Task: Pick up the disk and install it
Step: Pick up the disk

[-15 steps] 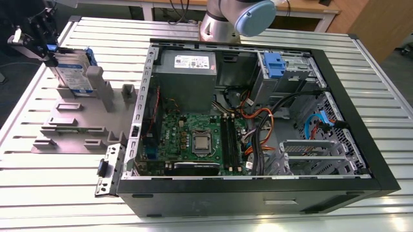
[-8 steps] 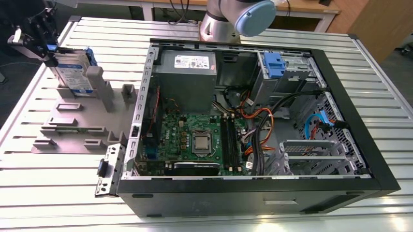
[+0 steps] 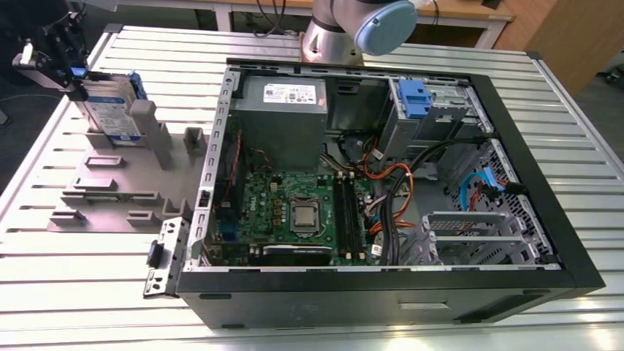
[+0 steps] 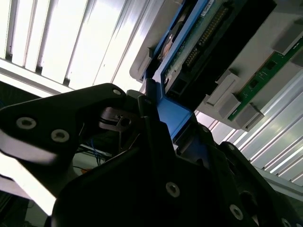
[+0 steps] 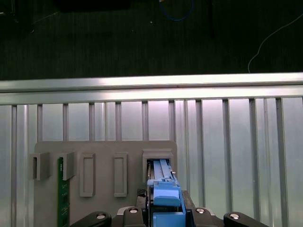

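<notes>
A ribbed aluminium-slat bench [image 3: 88,292] carries everything. On its middle, reaching toward the edge at the exterior view's right, lies a large open black computer case [image 3: 390,292], with a grey metal box bearing a small white sticker [image 3: 283,110] and a grey metal cage with a blue tab [image 3: 414,99] along its far wall. Beside the case, by the bench edge at the exterior view's left, sits a flat grey plastic fixture with upright posts and slots [image 3: 107,197]. A green circuit strip [image 5: 60,189] stands in one of its slots.

The flat silver disk with a white-and-blue label and blue plastic frame [image 3: 105,110] stands upright on edge in a slot at the fixture's far corner, close to the bench edge at the exterior view's left. The black tool [image 3: 61,69] is at the disk's upper end. In both wrist views its fingers [image 4: 142,101] are clamped on the blue frame, one on each side, and the disk's lower edge sits in the slot.
</notes>
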`<state>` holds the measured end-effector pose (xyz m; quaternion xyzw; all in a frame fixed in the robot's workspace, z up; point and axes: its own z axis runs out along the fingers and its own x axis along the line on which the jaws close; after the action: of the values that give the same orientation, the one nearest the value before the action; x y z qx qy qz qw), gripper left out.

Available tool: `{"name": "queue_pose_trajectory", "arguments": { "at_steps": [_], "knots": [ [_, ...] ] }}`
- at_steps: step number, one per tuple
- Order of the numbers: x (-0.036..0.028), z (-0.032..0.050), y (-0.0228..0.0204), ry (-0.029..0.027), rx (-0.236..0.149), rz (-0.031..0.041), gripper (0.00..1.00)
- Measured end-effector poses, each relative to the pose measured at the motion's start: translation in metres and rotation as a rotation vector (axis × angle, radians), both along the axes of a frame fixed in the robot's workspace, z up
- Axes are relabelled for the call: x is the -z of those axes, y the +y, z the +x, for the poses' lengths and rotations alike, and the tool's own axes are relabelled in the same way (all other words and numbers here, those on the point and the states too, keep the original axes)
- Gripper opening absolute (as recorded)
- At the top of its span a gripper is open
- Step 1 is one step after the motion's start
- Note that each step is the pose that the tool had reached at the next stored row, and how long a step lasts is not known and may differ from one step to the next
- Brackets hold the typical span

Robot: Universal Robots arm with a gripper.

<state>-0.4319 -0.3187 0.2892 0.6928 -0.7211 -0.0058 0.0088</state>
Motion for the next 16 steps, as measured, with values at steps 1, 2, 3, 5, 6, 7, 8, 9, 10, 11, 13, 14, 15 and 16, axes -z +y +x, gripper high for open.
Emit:
{"name": "queue_pose_trajectory", "arguments": {
  "at_steps": [1, 2, 3, 5, 6, 7, 8, 9, 10, 11, 13, 14, 15, 16],
  "knots": [
    [0.0, 0.0, 0.0, 0.0, 0.0, 0.0, 0.37],
    [0.0, 0.0, 0.0, 0.0, 0.0, 0.0, 0.37],
    [-0.0001, 0.0, 0.0, 0.0, 0.0, 0.0, 0.37],
    [-0.0009, 0.0, 0.0, 0.0, -0.001, 0.0001, 0.37],
    [-0.0016, 0.0, 0.0, 0.0001, -0.001, 0.0002, 0.37],
    [-0.0022, 0.0, 0.0, 0.0, -0.001, 0.0003, 0.37],
    [-0.003, 0.0, 0.0, -0.0001, -0.001, 0.0003, 0.37],
    [-0.0038, 0.0, 0.0, 0.0, -0.001, 0.0003, 0.37],
    [-0.0043, 0.0, 0.0, 0.0, -0.001, 0.0003, 0.37],
    [-0.0046, 0.0, 0.0, -0.0002, -0.001, 0.0004, 0.37],
    [-0.0059, 0.0, 0.0, 0.0001, -0.001, 0.0003, 0.37],
    [-0.0064, 0.0, 0.0, 0.0, -0.001, 0.0003, 0.37],
    [-0.0071, 0.0, 0.0, 0.0, -0.001, 0.0003, 0.37],
    [-0.0077, 0.0, 0.0, 0.0, -0.001, 0.0003, 0.37]
  ]
}}
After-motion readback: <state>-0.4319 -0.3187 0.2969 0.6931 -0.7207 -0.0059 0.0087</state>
